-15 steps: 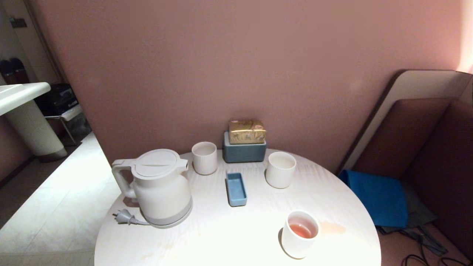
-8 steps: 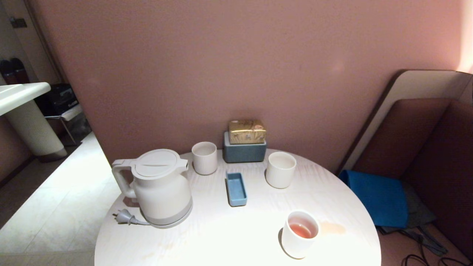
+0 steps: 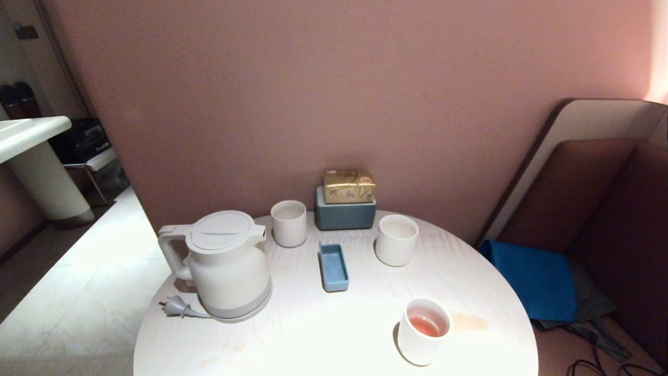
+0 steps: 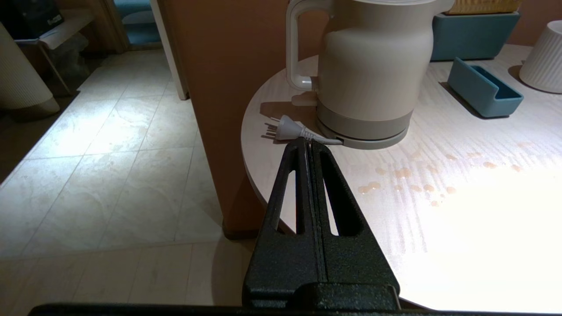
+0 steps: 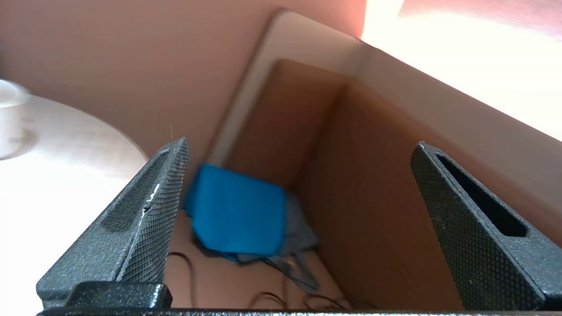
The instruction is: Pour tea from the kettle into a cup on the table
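Tea, a shallow reddish pool, sits in the smooth white cup near the table's front right edge, with a faint pinkish stain just beside it on the pale wood-grain top. Kettle stands upright on its grey base at the table's left side, lid shut, handle turned outward to the left, its loose plug lying on the top beside the base. Two ribbed white cups stand further back, one just behind the kettle and one to the right of a small blue tray; both look empty from the head view. Behind them a blue box carries a gold packet against the wall. Across the last second nothing on the table has shifted: kettle, cups and tea lie exactly where they did. Neither arm shows in the head view. The left tool hangs off the table's near edge, its jaws pressed together on nothing, pointing toward the plug and the kettle's base; droplets dot the top nearby. The right tool has its jaws spread wide with nothing between them, and faces a blue cloth on the bench seat beside the table, well away from the kettle. By my judgement the pour looks finished and the right arm is off the work.
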Motion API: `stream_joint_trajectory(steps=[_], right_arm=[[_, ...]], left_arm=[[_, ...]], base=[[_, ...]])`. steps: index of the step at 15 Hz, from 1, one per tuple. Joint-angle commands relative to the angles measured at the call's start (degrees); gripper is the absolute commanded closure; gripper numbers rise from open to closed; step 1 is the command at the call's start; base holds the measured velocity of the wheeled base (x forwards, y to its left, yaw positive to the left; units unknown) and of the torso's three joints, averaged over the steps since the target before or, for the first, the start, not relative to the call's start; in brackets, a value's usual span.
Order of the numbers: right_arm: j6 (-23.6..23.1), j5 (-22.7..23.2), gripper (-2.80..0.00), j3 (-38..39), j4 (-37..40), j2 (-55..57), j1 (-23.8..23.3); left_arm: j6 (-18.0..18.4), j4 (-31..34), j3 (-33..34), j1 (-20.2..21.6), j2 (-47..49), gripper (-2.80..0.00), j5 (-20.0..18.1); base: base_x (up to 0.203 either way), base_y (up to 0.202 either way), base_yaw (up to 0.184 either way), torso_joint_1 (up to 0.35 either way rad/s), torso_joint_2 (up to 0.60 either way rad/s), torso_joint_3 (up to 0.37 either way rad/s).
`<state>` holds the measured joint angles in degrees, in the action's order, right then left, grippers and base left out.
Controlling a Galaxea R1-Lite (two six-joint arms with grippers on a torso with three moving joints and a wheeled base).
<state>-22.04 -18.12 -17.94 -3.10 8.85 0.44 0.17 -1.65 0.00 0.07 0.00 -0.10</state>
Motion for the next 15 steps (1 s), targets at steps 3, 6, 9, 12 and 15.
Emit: stream_joint_trajectory(steps=[3, 6, 9, 12, 15], right_arm=[[15.9, 24.0, -2.80, 1.3, 12.2, -8.5, -0.5], [16.5, 24.6, -2.80, 12.4, 9.4, -8.8, -0.6], [16.9, 19.0, -2.80, 17.7, 4.7, -8.9, -0.6], [16.9, 18.9, -2.80, 17.8, 4.2, -8.9, -0.6], [18.5, 18.8, 0.00, 17.8, 4.0, -8.9, -0.6]], left_arm=[[0.0, 0.0, 0.0, 0.0, 0.1, 0.00, 0.0], [0.0, 0.0, 0.0, 0.0, 0.1, 0.00, 0.0], [0.0, 0.0, 0.0, 0.0, 0.1, 0.00, 0.0], [0.0, -0.1, 0.0, 0.0, 0.1, 0.00, 0.0], [0.0, -0.1, 0.0, 0.0, 0.1, 0.00, 0.0]], base=[[0.000, 0.000, 0.000, 0.000, 0.00, 0.000], [0.000, 0.000, 0.000, 0.000, 0.00, 0.000], [0.000, 0.000, 0.000, 0.000, 0.00, 0.000], [0.000, 0.000, 0.000, 0.000, 0.00, 0.000], [0.000, 0.000, 0.000, 0.000, 0.00, 0.000]])
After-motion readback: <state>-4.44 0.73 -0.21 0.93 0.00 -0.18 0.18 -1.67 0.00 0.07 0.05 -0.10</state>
